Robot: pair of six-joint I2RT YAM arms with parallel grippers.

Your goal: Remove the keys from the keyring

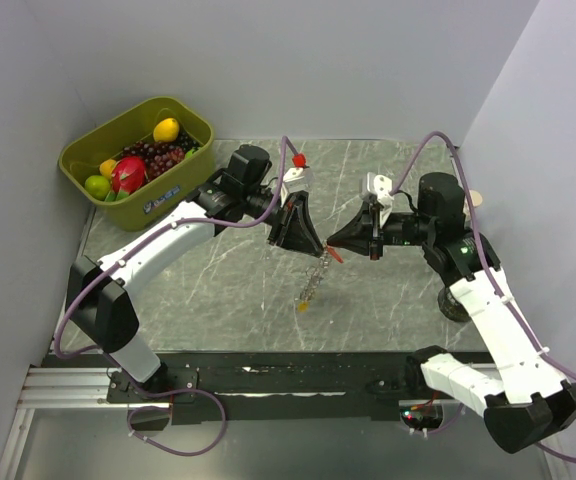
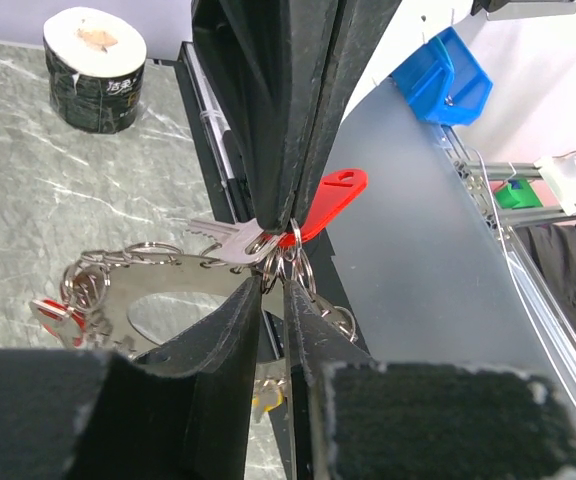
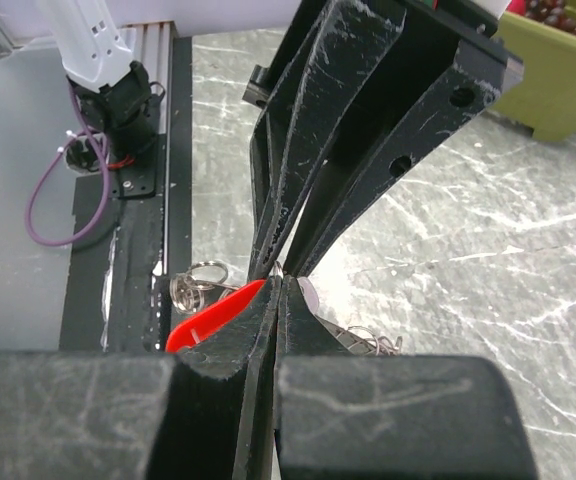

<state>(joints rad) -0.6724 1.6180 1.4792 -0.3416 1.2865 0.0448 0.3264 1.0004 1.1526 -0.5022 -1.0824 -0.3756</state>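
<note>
Marble surface (image 1: 218, 290) lies below the keyring (image 2: 128, 258); left claw (image 2: 273, 288) is slightly open at it, right claw (image 3: 278, 287) clamps a red key (image 2: 333, 195). Close the left claw, then draw apart slowly, both grips firm.

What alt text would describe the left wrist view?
The left gripper is slightly open at the keyring; the right gripper, tip to tip with it, pinches the red key. A silver key sticks out beside them above the marble table.

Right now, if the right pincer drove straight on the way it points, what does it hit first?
The left pincer: the right pincer, shut on a red key, sits tip to tip with it, the keyring between them. Practically no free travel.
</note>
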